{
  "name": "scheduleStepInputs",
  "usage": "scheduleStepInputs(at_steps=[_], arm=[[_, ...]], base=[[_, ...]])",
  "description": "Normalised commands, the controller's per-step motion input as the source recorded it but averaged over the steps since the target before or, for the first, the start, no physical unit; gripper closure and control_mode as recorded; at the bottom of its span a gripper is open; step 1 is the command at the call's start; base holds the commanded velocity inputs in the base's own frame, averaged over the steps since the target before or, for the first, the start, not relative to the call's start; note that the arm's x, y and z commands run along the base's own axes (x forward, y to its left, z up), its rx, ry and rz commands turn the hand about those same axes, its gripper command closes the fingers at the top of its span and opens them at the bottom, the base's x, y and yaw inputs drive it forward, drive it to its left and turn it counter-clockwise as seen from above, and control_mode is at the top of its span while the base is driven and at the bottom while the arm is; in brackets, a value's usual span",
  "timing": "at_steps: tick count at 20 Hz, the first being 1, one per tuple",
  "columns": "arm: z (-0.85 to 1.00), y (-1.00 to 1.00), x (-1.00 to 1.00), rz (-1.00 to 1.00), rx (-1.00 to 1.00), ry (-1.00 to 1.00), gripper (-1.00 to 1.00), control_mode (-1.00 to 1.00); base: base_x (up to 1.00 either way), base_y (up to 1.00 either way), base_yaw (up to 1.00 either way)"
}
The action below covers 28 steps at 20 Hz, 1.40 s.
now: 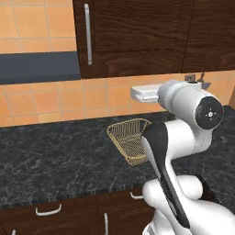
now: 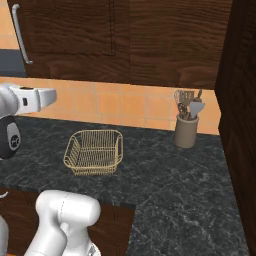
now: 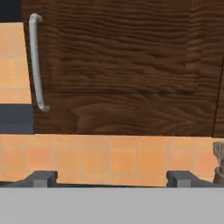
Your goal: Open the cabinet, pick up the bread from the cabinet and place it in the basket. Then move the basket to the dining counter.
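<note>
Left base view first: the cabinet (image 1: 137, 36) is shut, its door flush with the long silver handle (image 1: 87, 33) untouched, so I'd say the job has barely started. Everything is left to do: open the door, get the bread out, drop it in the basket, carry the basket over. The basket (image 1: 126, 137) sits on the black counter (image 1: 55, 156) below the cabinet, partly behind the arm, and the part that shows has nothing in it.

Right base view: here the whole basket (image 2: 94, 152) is visible, and yep, just bare wire mesh, nothing inside. Off to its right, well apart, there's a utensil crock (image 2: 186, 131) by the tiled wall with a few spatulas sticking out. Cabinet doors are closed from this side too.

Hand view: the camera looks straight at the closed door, handle (image 3: 36, 61) at upper left. The gripper (image 3: 111, 178) has its two tips spread wide with nothing between them. The bread is presumably behind that door, can't confirm.
</note>
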Motion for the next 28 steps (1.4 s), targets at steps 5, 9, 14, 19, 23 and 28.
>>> scheduleStepInputs(at_steps=[5, 9, 14, 19, 23, 28], arm=[[0.26, 0.76, 0.01, -0.05, 0.02, -0.33, -1.0, -1.0], [0.46, 0.42, 0.16, 0.0, 0.02, -0.14, -1.0, -1.0], [0.42, 0.51, 0.55, 0.0, 0.0, -0.02, -1.0, -1.0], [0.11, 0.6, 0.81, 0.0, -0.01, 0.0, -1.0, -1.0], [0.02, 0.49, 0.57, 0.0, -0.01, -0.03, -1.0, -1.0], [0.07, 0.14, 0.46, 0.0, 0.0, -0.04, -1.0, -1.0]], base=[[0.0, 0.0, 0.0], [0.0, 0.0, 0.0], [0.0, 0.0, 0.0], [0.0, 0.0, 0.0], [0.0, 0.0, 0.0], [0.0, 0.0, 0.0]])
